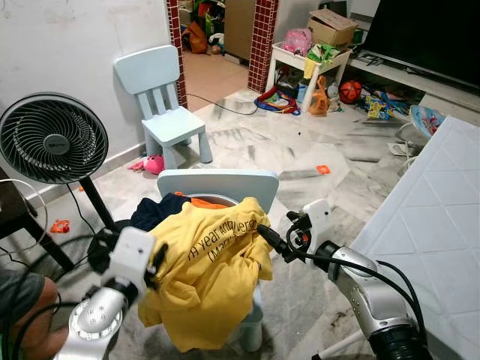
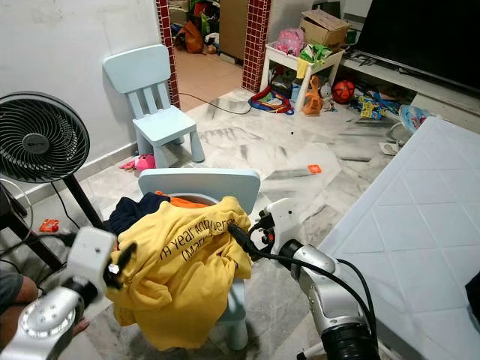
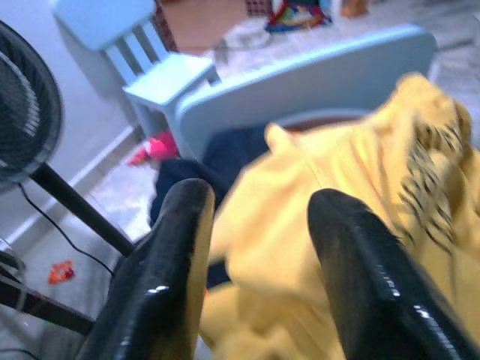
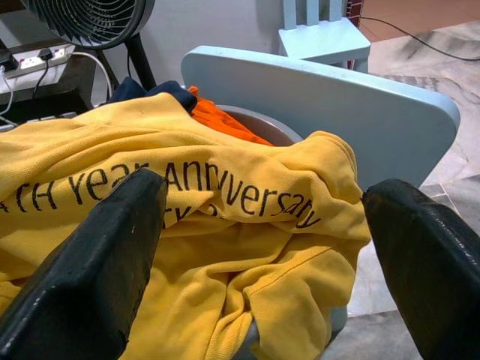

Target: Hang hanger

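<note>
Notably, no hanger can be made out anywhere; what lies before the robot is a yellow shirt (image 1: 206, 281) draped over the seat and front edge of the near pale blue chair (image 1: 217, 182), on top of an orange garment (image 4: 225, 120) and a dark garment (image 1: 154, 212).

Handling, as judged: the shirt is light, limp cloth that will sag and slide, not fragile. A firm pinch on a bunched fold near the collar or shoulder would serve better than the loose hem.

Left gripper (image 3: 259, 247): at the shirt's left edge, fingers apart, yellow cloth between them but not clamped. Right gripper (image 4: 262, 247): just beside the shirt's right edge, fingers wide apart, holding nothing.

Count: one yellow shirt, one orange garment, one dark garment; two pale blue chairs, the second chair (image 1: 161, 101) standing well apart by the wall; one black fan (image 1: 51, 139).
</note>
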Robot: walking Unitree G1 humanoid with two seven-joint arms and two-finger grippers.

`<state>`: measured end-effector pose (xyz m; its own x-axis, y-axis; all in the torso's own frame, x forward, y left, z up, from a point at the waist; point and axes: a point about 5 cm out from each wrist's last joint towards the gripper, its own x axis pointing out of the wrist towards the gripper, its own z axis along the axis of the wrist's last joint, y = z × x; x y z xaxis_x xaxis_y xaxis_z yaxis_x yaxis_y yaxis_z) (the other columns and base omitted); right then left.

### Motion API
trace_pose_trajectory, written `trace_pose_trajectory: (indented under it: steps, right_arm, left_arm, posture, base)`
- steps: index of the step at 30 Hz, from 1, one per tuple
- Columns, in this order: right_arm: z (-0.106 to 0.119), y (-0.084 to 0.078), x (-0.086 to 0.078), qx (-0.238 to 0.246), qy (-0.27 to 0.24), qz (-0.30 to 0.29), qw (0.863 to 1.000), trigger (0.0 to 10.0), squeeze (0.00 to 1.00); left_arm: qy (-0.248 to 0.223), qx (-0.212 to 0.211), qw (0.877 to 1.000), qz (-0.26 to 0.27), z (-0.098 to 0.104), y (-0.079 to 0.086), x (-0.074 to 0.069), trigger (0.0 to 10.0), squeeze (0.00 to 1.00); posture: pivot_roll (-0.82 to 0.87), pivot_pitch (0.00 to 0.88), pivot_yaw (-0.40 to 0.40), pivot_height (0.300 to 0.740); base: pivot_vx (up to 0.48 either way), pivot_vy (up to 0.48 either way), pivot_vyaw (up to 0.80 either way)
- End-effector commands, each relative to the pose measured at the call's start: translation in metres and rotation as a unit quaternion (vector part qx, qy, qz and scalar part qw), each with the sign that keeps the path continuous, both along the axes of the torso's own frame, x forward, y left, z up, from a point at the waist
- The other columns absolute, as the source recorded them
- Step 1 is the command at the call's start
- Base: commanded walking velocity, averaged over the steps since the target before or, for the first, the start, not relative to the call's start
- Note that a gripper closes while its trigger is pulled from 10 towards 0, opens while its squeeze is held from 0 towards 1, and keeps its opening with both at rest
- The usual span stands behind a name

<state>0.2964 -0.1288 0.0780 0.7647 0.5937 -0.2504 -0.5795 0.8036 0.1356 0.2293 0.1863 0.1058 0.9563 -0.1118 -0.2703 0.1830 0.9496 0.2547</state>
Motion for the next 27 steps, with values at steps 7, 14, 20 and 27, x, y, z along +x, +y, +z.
trace_pose_trajectory:
  steps: [7,14,20,27]
  right_arm:
    - [0.001,0.001,-0.001,-0.009,-0.004,0.006,1.000,10.0,0.00]
    - [0.002,0.003,-0.002,-0.010,-0.008,0.005,1.000,10.0,0.00]
    - [0.002,0.003,-0.002,-0.013,-0.011,0.006,1.000,10.0,0.00]
    - [0.002,0.004,-0.001,-0.014,-0.012,0.006,1.000,10.0,0.00]
  left_arm:
    - [0.096,-0.074,0.992,0.039,-0.025,0.004,0.018,10.0,1.00]
    - [0.134,-0.087,0.987,0.034,-0.042,-0.001,0.037,10.0,1.00]
    - [0.133,-0.081,0.988,0.014,-0.037,-0.007,0.048,10.0,1.00]
    - [0.124,-0.088,0.988,-0.004,-0.033,-0.017,0.055,10.0,0.83]
  posture:
    - [-0.04,0.000,-0.052,0.740]
    - [-0.06,0.000,-0.046,0.740]
    - [-0.06,0.006,-0.044,0.740]
    - [-0.06,0.016,-0.047,0.740]
  base:
    - [0.000,0.000,0.00]
    - [0.000,0.000,0.00]
    - [0.000,0.000,0.00]
    - [0.000,0.000,0.00]
